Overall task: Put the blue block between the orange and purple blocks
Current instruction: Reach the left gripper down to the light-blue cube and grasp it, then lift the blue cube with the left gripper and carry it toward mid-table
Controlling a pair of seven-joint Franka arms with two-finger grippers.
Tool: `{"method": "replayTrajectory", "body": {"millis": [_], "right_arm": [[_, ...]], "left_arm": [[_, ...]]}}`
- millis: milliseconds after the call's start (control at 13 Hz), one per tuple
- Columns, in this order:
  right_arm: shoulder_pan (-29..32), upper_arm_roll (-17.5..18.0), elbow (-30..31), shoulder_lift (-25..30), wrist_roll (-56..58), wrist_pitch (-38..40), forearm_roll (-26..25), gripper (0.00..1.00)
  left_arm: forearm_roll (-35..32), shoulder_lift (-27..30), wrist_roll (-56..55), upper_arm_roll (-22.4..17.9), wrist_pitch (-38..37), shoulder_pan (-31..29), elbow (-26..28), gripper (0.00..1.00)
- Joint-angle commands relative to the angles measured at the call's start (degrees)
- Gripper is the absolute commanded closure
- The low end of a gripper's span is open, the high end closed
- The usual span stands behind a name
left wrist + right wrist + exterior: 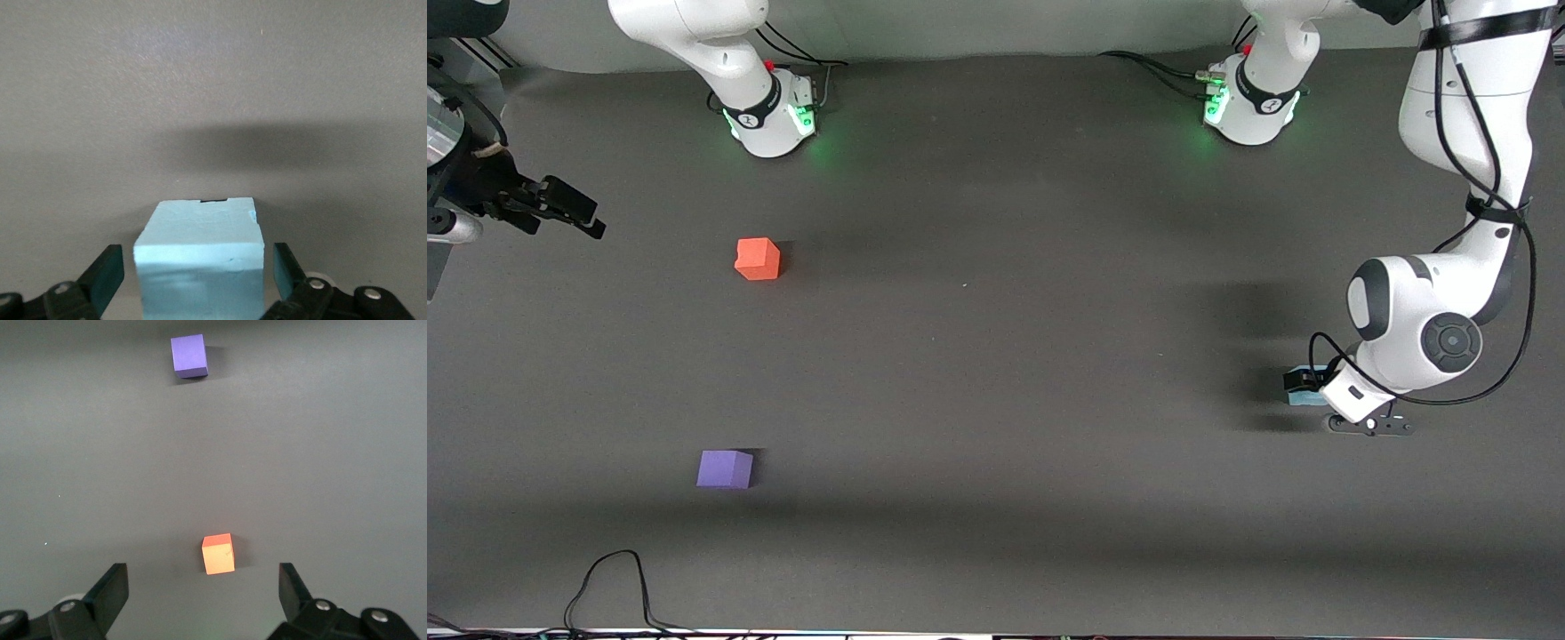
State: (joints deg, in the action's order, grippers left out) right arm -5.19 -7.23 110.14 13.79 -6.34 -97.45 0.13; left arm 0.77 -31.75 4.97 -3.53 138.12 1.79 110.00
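Note:
The light blue block (1305, 398) sits on the dark table near the left arm's end, mostly hidden under my left gripper (1309, 389). In the left wrist view the blue block (200, 230) stands between the fingers of my left gripper (197, 270), which is open with a thin gap on each side. The orange block (758, 259) and the purple block (726, 468) lie toward the right arm's end, the purple one nearer the front camera. My right gripper (587, 218) waits open and empty in the air at that end. Its wrist view shows the gripper (202, 590), the orange block (219, 554) and the purple block (189, 356).
The two arm bases (769, 116) (1249, 102) stand along the table's edge farthest from the front camera. A black cable (614, 578) loops at the edge nearest that camera. Bare table (996, 356) lies between the blue block and the other two.

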Motion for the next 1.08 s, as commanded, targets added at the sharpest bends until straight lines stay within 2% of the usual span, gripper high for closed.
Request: {"method": "replayTrajectory", "body": {"millis": [0,77,154,385,462,769,1000], "right_arm": [[0.01,0.03,1.83,1.77,0.27,-1.43,-0.30,0.00],[0.01,0.03,1.83,1.77,0.27,-1.43,-0.30,0.00],[0.01,-0.06,1.83,1.77,0.27,-1.43,-0.30,0.00],[0.01,-0.15,1.92,2.03,0.27,-1.43,-0.30,0.00],[-0.08,-0.15,2.01,2.12,0.27,-1.43,-0.30,0.00],[-0.08,-0.15,2.01,2.12,0.27,-1.43,-0.30,0.00],[-0.08,-0.15,2.10,2.12,0.27,-1.60,-0.30,0.00]], "left_arm": [[0.37,0.63,-0.84,-0.34,0.40,0.33,0.56,0.36],[0.37,0.63,-0.84,-0.25,0.22,0.15,0.48,0.51],[0.37,0.63,-0.84,-0.25,0.05,0.15,0.47,0.55],[0.37,1.68,-0.57,-0.34,-1.27,-0.03,-0.40,0.55],[0.28,3.69,-0.40,-0.42,-4.15,-0.11,-1.27,0.55],[0.28,9.77,-3.98,-0.16,-24.96,0.85,-12.15,0.55],[0.46,10.04,-15.46,3.08,-33.51,5.75,-20.07,0.55]]}}
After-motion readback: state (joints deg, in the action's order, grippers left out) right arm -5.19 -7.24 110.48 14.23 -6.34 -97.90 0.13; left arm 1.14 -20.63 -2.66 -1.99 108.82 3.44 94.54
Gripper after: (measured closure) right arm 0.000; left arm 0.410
